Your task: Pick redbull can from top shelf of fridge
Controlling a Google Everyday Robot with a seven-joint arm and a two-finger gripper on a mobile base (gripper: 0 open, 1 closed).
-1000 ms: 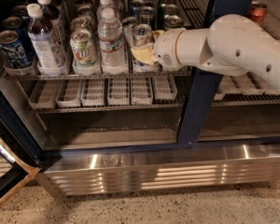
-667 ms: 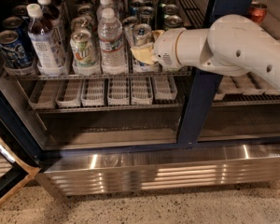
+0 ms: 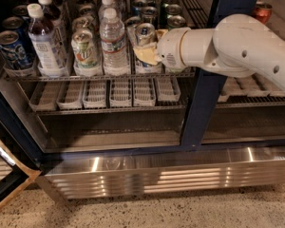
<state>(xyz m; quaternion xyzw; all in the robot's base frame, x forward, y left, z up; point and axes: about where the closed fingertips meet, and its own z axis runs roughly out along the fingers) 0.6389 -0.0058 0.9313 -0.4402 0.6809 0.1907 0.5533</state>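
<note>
Redbull can [image 3: 145, 32] stands at the front of its lane on the top shelf [image 3: 99, 75] of the fridge [image 3: 199, 108], upright, with its silver pull-tab top facing up. My gripper [image 3: 149, 45] is right at it. One pale yellow pad lies across the lower front of the can and another shows just at its right. My jaws are closed, not spread. My white arm [image 3: 237, 42] reaches in from the right and crosses in front of the dark blue door post.

Just left of the can is a clear water bottle [image 3: 114, 39] with a white cap. Beside that stands a green-patterned can [image 3: 84, 46]. Further left is a dark drink bottle [image 3: 42, 42] with a white cap, and a wider dark-blue can [image 3: 7, 49] sits at the shelf's left end. More cans and bottles fill the lanes behind, in shadow.

Below the top shelf, a second wire rack carries a row of short white ribbed trays [image 3: 119, 91]. On the far side of the post, up at the right, a red can [image 3: 262, 11] sits on another rack. Under the racks runs the ribbed stainless-steel base panel [image 3: 171, 172], which catches bright reflections. The edge of the open door [image 3: 4, 175] shows at lower left, over a speckled floor [image 3: 180, 213].
</note>
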